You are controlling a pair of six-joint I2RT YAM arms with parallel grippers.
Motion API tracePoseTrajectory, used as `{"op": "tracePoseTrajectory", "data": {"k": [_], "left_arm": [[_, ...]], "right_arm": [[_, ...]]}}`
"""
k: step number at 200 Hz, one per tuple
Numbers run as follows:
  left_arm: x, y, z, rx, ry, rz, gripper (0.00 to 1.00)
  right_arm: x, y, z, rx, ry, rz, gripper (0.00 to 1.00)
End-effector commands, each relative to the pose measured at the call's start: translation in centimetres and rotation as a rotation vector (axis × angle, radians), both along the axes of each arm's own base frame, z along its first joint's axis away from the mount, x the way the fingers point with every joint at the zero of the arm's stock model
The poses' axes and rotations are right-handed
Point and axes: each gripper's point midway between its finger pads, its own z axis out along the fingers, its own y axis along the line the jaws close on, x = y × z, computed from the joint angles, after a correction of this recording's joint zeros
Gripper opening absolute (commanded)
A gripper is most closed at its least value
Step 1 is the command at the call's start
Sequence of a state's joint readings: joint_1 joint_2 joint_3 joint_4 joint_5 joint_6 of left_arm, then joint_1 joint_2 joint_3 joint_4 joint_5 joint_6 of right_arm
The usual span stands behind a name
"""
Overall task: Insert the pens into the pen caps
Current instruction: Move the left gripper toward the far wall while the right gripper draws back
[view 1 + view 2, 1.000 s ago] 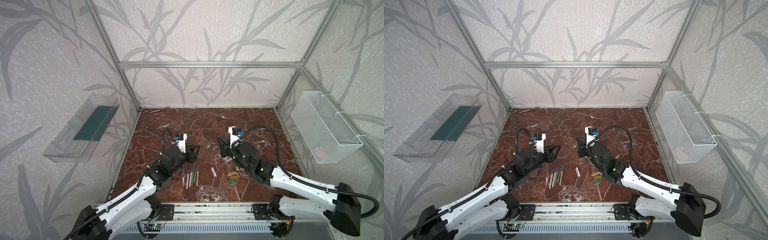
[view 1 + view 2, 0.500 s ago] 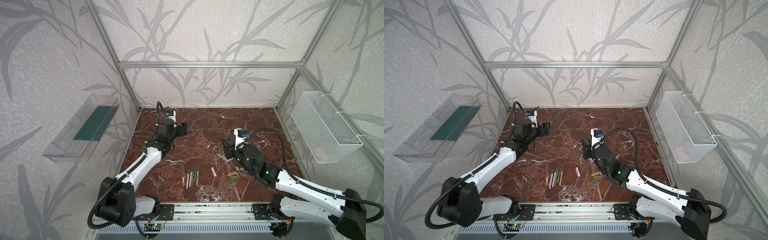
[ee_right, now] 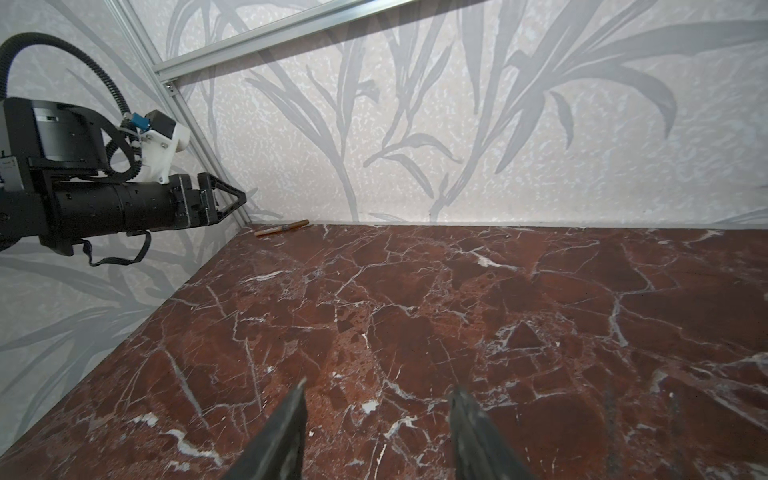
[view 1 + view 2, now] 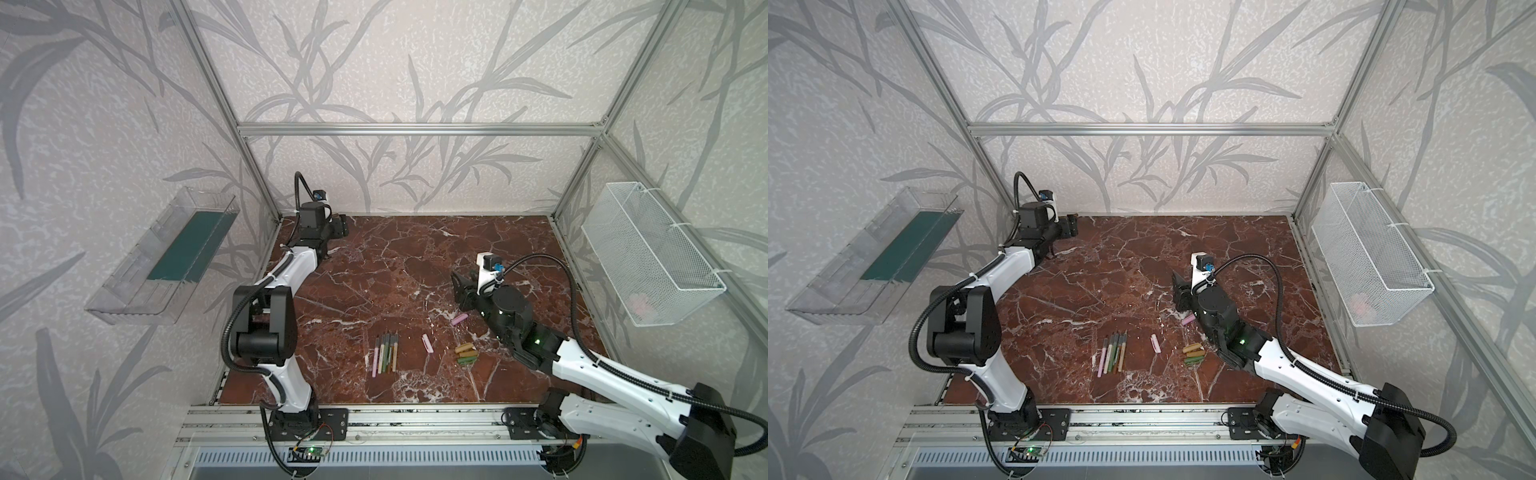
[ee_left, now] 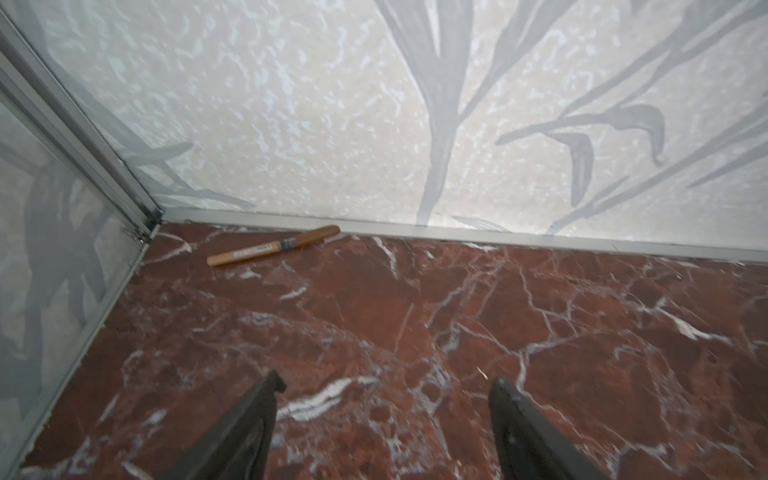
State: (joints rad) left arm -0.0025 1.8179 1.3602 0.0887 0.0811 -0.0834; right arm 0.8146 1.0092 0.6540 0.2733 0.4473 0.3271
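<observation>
Now: left gripper (image 5: 384,380) released, jaws spread, empty; brown capped pen (image 5: 274,246) lies well ahead of it. Right gripper (image 3: 376,392) also parted, holding nothing (only bare red marble tabletop (image 3: 498,311) between its jaws). Row of thin pink, green, tan pens (image 4: 385,351) and short stubby caps (image 4: 466,353) lie behind it, beside its arm.
</observation>
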Motion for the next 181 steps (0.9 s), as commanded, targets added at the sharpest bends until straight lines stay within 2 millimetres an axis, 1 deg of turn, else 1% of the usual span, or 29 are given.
{"op": "tracePoseTrajectory", "data": {"k": [1, 9, 11, 19, 39, 55, 57, 74, 97, 117, 123, 125, 133, 141, 154, 174, 181], "left_arm": [[2.5, 1.1, 0.5, 0.07, -0.016, -0.03, 0.81], [3.4, 1.7, 0.0, 0.069, 0.002, -0.025, 0.81], [3.7, 1.8, 0.2, 0.068, 0.0, -0.024, 0.81], [4.6, 2.2, 0.0, 0.065, 0.008, -0.024, 0.81], [6.8, 3.2, -0.7, 0.083, 0.012, -0.022, 0.81], [8.5, 3.8, -1.7, 0.115, 0.035, -0.029, 0.81], [8.7, 4.0, -2.1, 0.12, 0.044, -0.027, 0.81], [10.4, 5.1, -3.5, 0.154, 0.077, -0.018, 0.81], [12.5, 6.1, -6.0, 0.217, 0.127, -0.03, 0.81], [13.9, 7.5, -7.9, 0.276, 0.166, -0.04, 0.81], [14.3, 8.0, -8.2, 0.287, 0.163, -0.037, 0.82], [14.5, 8.2, -8.6, 0.29, 0.167, -0.036, 0.82], [15.0, 8.7, -8.8, 0.301, 0.157, -0.035, 0.84], [15.4, 9.4, -9.7, 0.307, 0.162, -0.033, 0.85], [16.1, 10.0, -9.8, 0.299, 0.138, -0.042, 0.85], [16.8, 10.6, -10.2, 0.276, 0.081, -0.09, 0.84], [17.0, 11.0, -10.4, 0.257, 0.06, -0.089, 0.87]], "right_arm": [[1.0, -0.9, 1.0, 0.019, -0.042, -0.027, 0.56], [1.5, -1.2, 0.9, 0.016, -0.042, -0.038, 0.57], [1.6, -1.3, 0.9, 0.015, -0.042, -0.04, 0.57], [2.1, -1.5, 0.8, 0.009, -0.039, -0.052, 0.57], [3.3, -2.1, 0.7, -0.002, -0.045, -0.083, 0.57], [4.2, -2.4, 0.6, -0.013, -0.058, -0.093, 0.58], [4.3, -2.4, 0.6, -0.015, -0.059, -0.093, 0.58], [5.4, -2.6, 0.3, -0.025, -0.065, -0.098, 0.58], [6.6, -2.7, -0.8, -0.041, -0.056, -0.109, 0.58], [7.4, -2.5, -2.0, -0.061, -0.042, -0.103, 0.58], [7.7, -2.5, -2.3, -0.068, -0.037, -0.104, 0.58], [7.7, -2.5, -2.4, -0.071, -0.034, -0.104, 0.58], [8.1, -2.5, -2.9, -0.076, -0.028, -0.108, 0.58], [8.4, -2.4, -3.3, -0.076, -0.021, -0.109, 0.58], [9.0, -2.2, -3.8, -0.073, -0.008, -0.104, 0.58], [9.6, -1.4, -4.3, -0.074, 0.01, -0.081, 0.58], [9.8, -1.1, -4.4, -0.072, 0.013, -0.075, 0.58]]}}
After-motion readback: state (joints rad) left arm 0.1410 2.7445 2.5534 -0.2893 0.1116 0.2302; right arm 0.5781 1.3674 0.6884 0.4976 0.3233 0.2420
